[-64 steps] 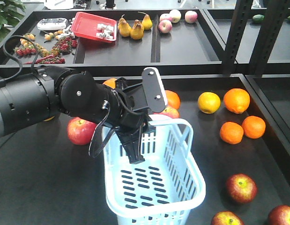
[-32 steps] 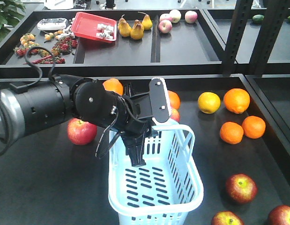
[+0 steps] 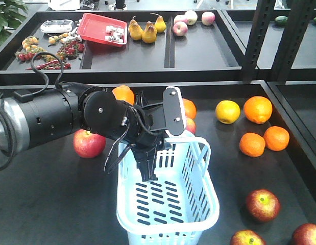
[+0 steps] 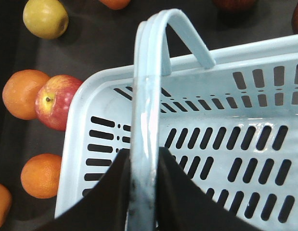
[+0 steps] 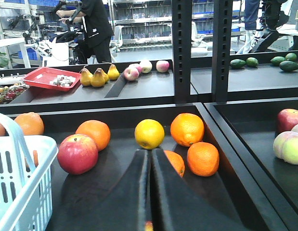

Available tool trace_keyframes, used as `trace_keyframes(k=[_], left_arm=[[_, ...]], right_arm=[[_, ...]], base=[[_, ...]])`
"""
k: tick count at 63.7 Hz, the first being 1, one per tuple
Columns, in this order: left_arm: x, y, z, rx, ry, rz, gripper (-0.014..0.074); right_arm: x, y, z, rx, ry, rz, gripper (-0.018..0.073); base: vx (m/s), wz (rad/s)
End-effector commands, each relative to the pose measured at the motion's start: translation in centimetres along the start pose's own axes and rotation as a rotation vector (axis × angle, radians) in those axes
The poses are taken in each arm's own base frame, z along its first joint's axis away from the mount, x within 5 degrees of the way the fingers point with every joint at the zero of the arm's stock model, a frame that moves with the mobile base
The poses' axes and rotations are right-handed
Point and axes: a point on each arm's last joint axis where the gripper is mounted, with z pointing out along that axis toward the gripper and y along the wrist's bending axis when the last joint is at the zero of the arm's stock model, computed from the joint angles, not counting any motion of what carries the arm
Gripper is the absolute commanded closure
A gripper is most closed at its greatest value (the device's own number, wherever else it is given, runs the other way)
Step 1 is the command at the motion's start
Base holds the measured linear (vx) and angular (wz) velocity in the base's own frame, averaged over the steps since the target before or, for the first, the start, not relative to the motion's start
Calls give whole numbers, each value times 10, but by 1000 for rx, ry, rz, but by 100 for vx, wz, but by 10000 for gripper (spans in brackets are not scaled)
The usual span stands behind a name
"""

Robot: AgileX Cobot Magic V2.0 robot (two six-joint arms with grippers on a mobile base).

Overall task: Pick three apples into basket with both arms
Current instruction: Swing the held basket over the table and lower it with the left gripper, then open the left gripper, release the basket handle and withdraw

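The pale blue basket (image 3: 170,204) stands at the front middle of the lower tray. My left gripper (image 3: 147,166) is shut on its loop handle (image 4: 141,96), with one finger on each side of the bar, above the basket's empty slotted bottom (image 4: 226,144). Three dark red apples lie at the front right: one (image 3: 262,204), one (image 3: 247,238) and one (image 3: 307,235). My right gripper (image 5: 149,153) is shut and low over the tray, pointing at a yellow fruit (image 5: 149,134). It does not show in the front view.
A red apple (image 3: 89,143) lies left of the basket and another (image 3: 188,124) behind it, also seen from the right wrist (image 5: 77,153). Oranges (image 3: 257,109) and a yellow fruit (image 3: 227,111) lie at the right. A raised shelf (image 3: 198,51) with pears and a red tray stands behind. A black post (image 5: 181,48) rises nearby.
My left arm has moved a little down with the handle in its grip. The basket has shifted slightly. In the last half second almost nothing has moved.
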Motion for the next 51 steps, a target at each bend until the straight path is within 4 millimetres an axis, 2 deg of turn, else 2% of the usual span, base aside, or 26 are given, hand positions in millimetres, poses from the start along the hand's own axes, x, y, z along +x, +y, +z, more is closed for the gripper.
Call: trace_keyframes(k=[1, 21, 28, 35, 42, 51], left_arm=[[-18, 14, -28, -109, -101, -4, 470], [-19, 13, -30, -104, -100, -4, 192], [-20, 13, -39, -107, -108, -15, 140], [-21, 12, -54, -110, -103, -34, 133], [-20, 9, -78, -115, -69, -52, 141], [-13, 2, -110, -112, 10, -156, 206]], right_arm=[[-3, 0, 0, 2, -76, -11, 563], [-3, 0, 0, 2, -76, -11, 563], [-3, 0, 0, 2, -76, -11, 563], [-3, 0, 0, 2, -76, -11, 563], [-3, 0, 0, 2, -75, -11, 563], [-3, 0, 0, 2, -76, -11, 563]], base=[[0, 0], [0, 0], [0, 0], [0, 0], [0, 0], [0, 0]])
